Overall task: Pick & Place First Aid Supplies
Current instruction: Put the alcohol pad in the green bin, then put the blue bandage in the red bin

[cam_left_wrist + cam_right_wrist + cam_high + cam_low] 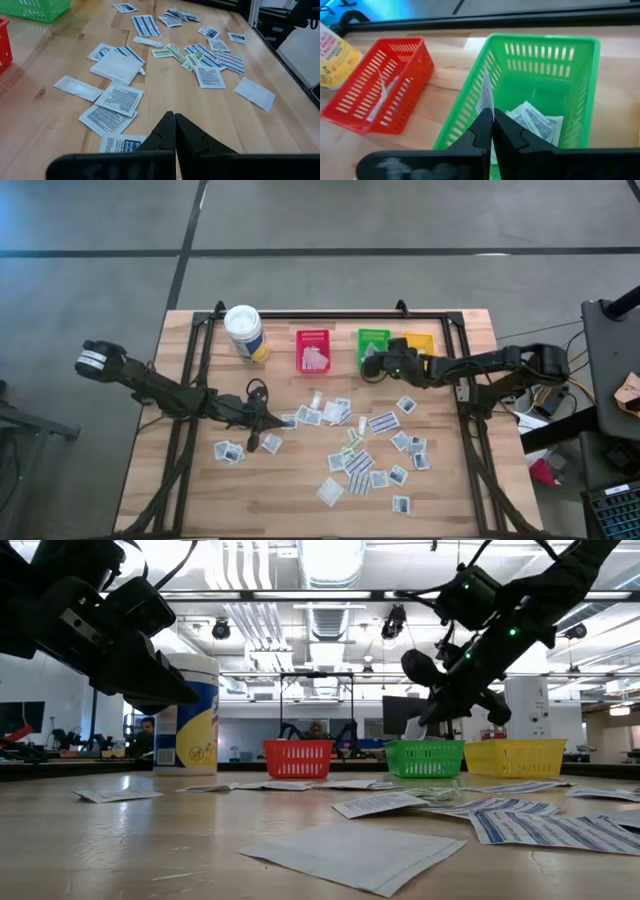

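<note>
White packet (486, 95) in right pincer (492, 116), over green bin (580, 100)

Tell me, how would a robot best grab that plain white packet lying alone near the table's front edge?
The white packet lies flat on the table, so probably from straight above, jaws closing on one free edge or corner. Nothing touches it, leaving any side open.

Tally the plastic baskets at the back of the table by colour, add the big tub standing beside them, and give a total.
Red basket: 1
Green basket: 1
Yellow basket: 1
White tub with yellow label: 1
Total: 4
</note>
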`<control>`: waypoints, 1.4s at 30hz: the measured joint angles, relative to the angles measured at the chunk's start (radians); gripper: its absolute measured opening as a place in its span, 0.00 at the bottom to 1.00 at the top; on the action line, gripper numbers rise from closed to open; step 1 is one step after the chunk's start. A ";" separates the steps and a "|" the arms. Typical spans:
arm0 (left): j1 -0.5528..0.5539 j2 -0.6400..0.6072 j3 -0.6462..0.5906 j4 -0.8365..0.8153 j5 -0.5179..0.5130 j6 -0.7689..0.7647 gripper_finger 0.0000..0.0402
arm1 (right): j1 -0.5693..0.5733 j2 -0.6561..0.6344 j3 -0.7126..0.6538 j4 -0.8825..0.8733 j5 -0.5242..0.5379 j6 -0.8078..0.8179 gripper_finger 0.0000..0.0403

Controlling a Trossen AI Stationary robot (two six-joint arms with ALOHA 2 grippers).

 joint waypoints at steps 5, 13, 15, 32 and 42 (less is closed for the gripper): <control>0.000 0.000 0.000 0.000 0.000 0.000 0.00 | 0.000 0.046 0.007 0.003 -0.002 0.008 0.02; 0.000 0.000 0.000 -0.001 0.000 -0.001 0.00 | -0.001 0.063 0.008 0.016 -0.004 0.017 0.10; 0.000 0.000 0.000 -0.001 0.000 -0.002 0.00 | -0.001 0.063 0.008 0.018 -0.004 0.011 0.14; -0.001 0.001 0.000 -0.001 0.005 -0.055 0.00 | 0.011 -0.110 0.008 0.018 -0.014 -0.175 0.32; -0.014 0.001 0.017 -0.002 0.004 -0.061 0.00 | 0.209 -0.111 0.008 0.026 -0.075 -0.151 0.27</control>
